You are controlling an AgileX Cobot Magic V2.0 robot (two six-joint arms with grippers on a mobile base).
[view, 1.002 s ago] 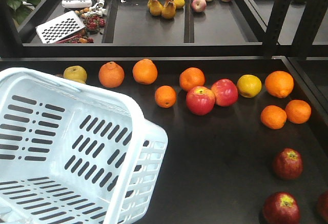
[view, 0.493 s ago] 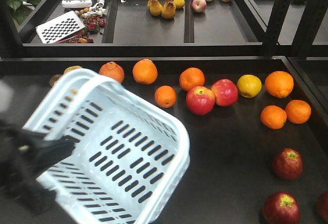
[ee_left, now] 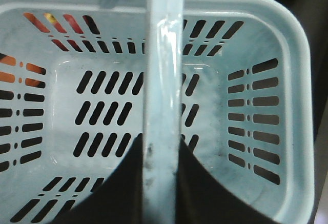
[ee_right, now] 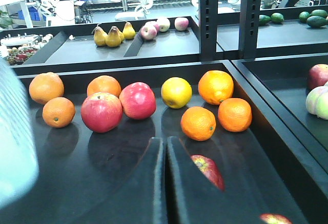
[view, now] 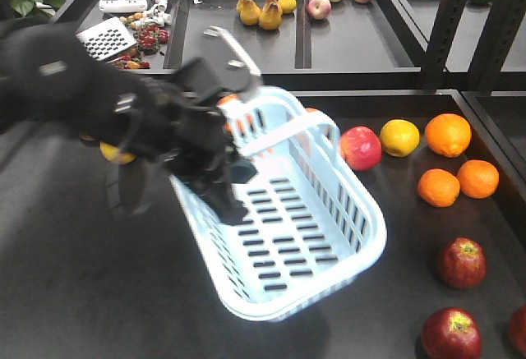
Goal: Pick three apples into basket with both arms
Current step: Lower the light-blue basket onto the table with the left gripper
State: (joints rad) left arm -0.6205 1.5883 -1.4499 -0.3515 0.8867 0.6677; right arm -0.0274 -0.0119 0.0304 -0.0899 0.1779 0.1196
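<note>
Left fingers pinching basket handle, long axis far-left to near-right

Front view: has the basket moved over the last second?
Yes. The basket has swung rightward from the lower-left corner to mid-frame, closing on the dark apples at lower right, which stayed put.

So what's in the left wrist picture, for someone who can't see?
The black left gripper is shut on the handle of a pale blue slotted plastic basket, empty inside. Orange and red fruit shows through its slots.
</note>
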